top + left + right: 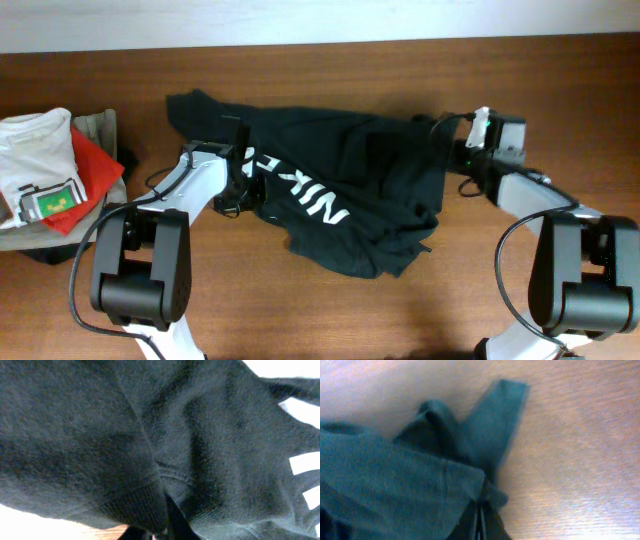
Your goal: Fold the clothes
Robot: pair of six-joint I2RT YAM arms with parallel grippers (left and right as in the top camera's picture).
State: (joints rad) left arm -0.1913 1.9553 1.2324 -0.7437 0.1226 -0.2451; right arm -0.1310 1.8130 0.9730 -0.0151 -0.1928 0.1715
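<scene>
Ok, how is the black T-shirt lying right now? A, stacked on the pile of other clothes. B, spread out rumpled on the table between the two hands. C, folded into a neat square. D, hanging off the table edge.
B: the black T-shirt lies rumpled and unfolded on the table, with the left hand and the right hand each closed on part of it, apart from the pile of other clothes.
</scene>
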